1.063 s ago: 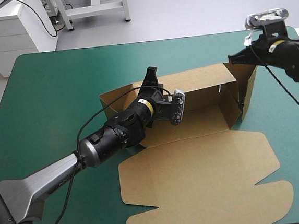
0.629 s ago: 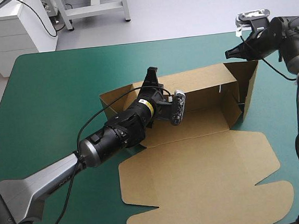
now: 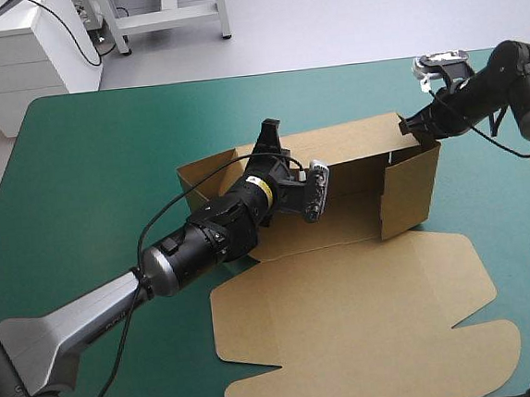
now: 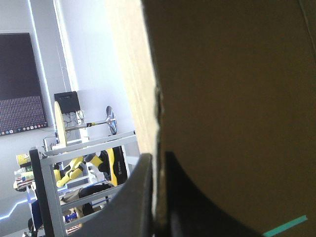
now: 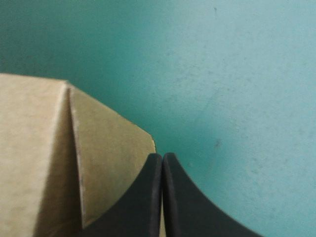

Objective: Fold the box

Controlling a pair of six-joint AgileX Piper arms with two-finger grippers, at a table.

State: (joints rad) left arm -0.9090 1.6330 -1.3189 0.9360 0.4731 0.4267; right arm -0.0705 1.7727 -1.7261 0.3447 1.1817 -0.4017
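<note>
Right tool [image 5: 162, 156] closed, brown box [image 5: 34, 148] flap beside it, teal-green cover [image 5: 222, 74] beyond

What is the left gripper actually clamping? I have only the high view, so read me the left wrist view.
Observer: The left gripper is shut on the box: the board's edge runs up between its fingers.
Operator: Go to the right wrist view. Report the right gripper.
Observer: The right gripper is shut, with no board in it. Its tip lies at the rounded corner of the end flap, with the teal-green cover beyond. I cannot tell whether it touches the flap.
</note>
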